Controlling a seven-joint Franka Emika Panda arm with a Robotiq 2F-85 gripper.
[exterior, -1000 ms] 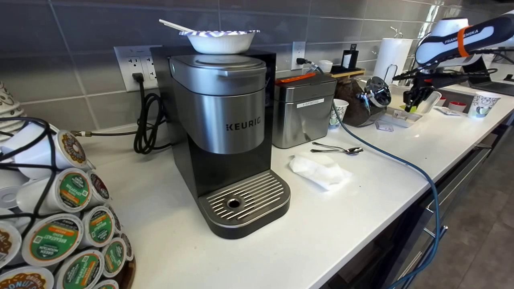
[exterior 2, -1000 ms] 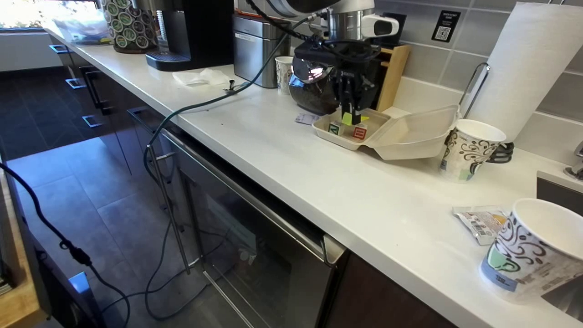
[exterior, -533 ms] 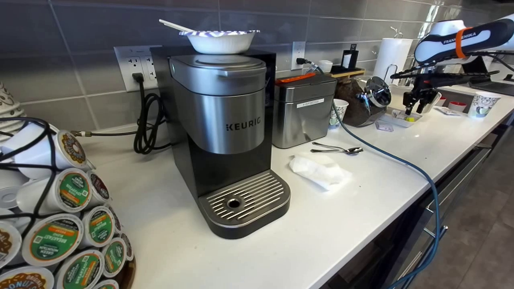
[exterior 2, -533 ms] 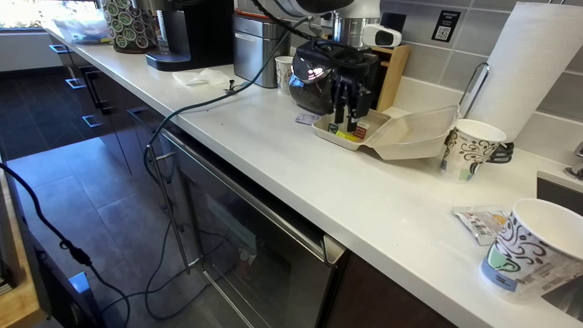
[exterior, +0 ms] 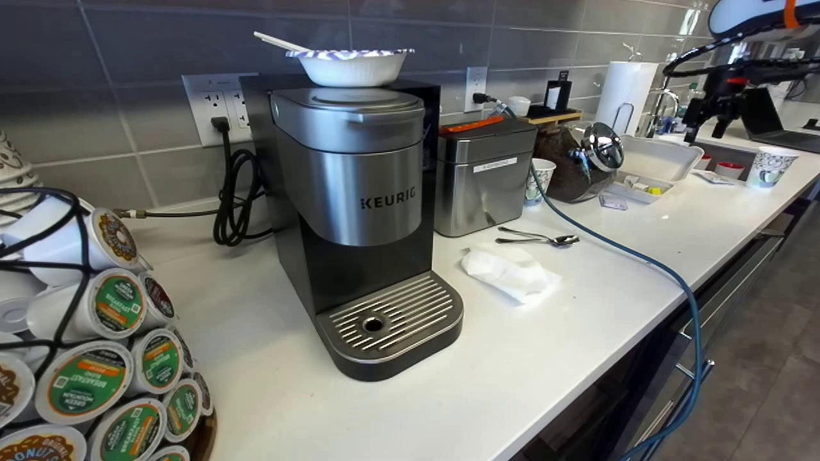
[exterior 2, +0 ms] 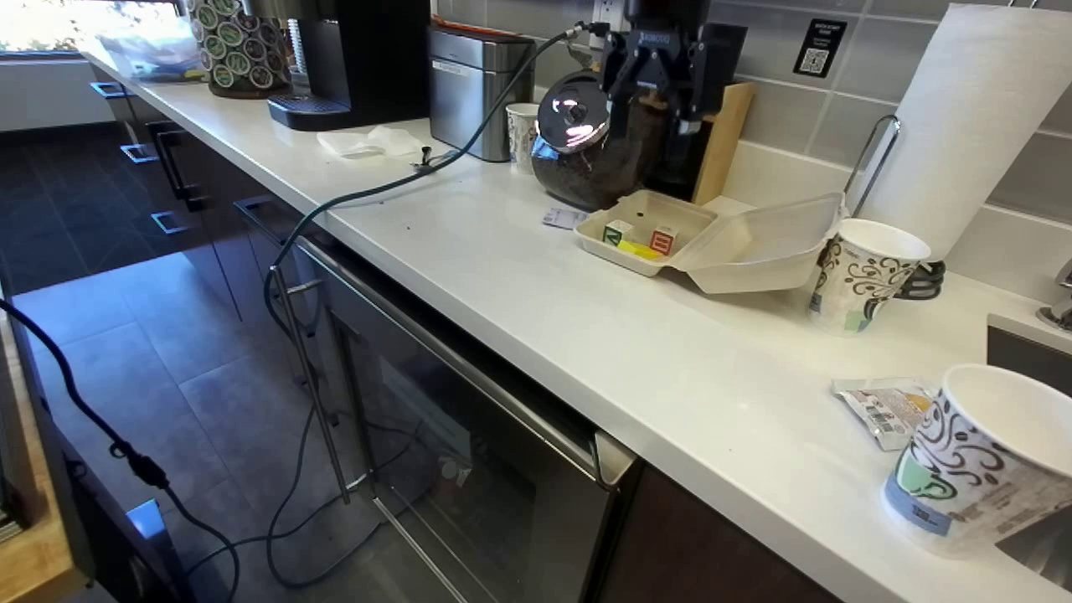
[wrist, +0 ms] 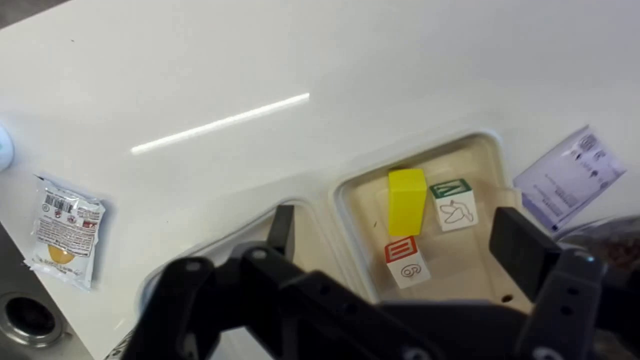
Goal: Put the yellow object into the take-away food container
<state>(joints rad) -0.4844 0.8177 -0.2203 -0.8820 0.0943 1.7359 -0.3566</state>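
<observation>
Yellow object (wrist: 406,205) is lying inside the take-away food container (wrist: 456,261), which is sitting on the bench (exterior 2: 737,377) nearer the back edge than the front. Two blocks are sharing that space with it: a green-lettered block (wrist: 455,207) is sitting just beside its long side, and a red-lettered block (wrist: 408,263) is sitting at its end, touching or nearly so; I cannot tell which. The container's lid (exterior 2: 754,247) is slanting up near a paper cup (exterior 2: 867,280). Just beside the container, a glass jar (exterior: 567,176) with brown contents is leaning, its shiny cap (exterior: 604,144) facing the bench's front edge. The fingers (wrist: 525,252) are hanging in the air well above the container, standing wide apart and gripping nothing.
</observation>
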